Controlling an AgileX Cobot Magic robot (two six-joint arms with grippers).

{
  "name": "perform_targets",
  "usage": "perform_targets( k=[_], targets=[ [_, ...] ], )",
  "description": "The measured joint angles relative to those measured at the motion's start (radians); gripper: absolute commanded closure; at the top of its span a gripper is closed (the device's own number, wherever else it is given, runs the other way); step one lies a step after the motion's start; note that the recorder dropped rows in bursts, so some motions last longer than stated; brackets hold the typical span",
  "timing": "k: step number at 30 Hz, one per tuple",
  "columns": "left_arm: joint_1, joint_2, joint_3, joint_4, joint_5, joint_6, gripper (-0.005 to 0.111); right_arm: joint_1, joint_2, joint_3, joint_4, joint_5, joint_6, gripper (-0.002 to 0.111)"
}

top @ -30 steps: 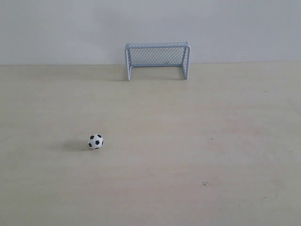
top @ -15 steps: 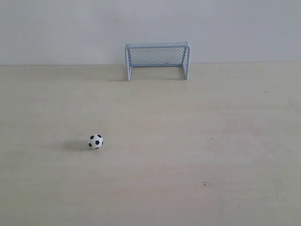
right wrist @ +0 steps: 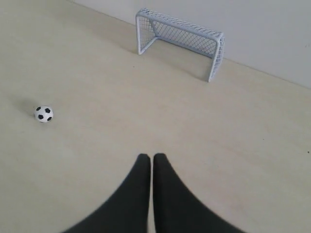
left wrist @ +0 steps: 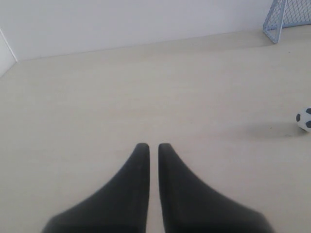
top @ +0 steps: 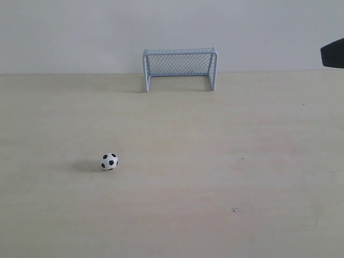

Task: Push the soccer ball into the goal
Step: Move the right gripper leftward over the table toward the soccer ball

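Note:
The tiny black-and-white soccer ball (top: 109,161) rests on the pale table, left of centre; it also shows as the soccer ball (left wrist: 304,119) and the soccer ball (right wrist: 43,114) in the wrist views. The light blue-grey goal (top: 179,68) stands at the back against the wall, its mouth facing forward, seen again as the goal (right wrist: 181,41) and the goal (left wrist: 286,17). My left gripper (left wrist: 149,145) is shut and empty, well away from the ball. My right gripper (right wrist: 150,156) is shut with nothing in it. A dark part of the right arm (top: 333,54) pokes in at the exterior view's right edge.
A white wall (top: 172,27) runs behind the goal along the table's far edge. The wooden tabletop (top: 215,161) bears a few small dark specks.
A dark part of the right arm has come into the exterior view at the upper right edge. Ball and goal have not moved.

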Motion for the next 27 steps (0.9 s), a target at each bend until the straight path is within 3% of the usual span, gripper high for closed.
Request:
perform_targets(
  k=[17,27],
  targets=[
    [0.0,0.0,0.0,0.0,0.0,0.0,0.1,0.008,0.208,-0.174,0.075,0.178,-0.086,0.108],
    [0.0,0.0,0.0,0.0,0.0,0.0,0.1,0.264,0.36,-0.285,0.082,0.201,-0.117,0.108]
  ],
)
